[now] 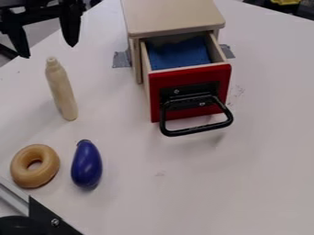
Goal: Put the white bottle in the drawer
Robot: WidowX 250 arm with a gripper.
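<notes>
And there's the bottle, creamy white, slim, narrow-tipped, standing upright at the view's left, apart from the drawer: red-fronted, black-handled, blue inside, pulled open!

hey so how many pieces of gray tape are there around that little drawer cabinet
2: one piece of gray tape at the picture's left of the drawer cabinet, another at its right. More may be hidden behind it.

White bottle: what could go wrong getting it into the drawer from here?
The open pincer could knock the slim bottle as it moves in to grasp. The opening of the drawer looks short, so the bottle may catch on the red front. The jutting handle might snag a low approach.
</notes>
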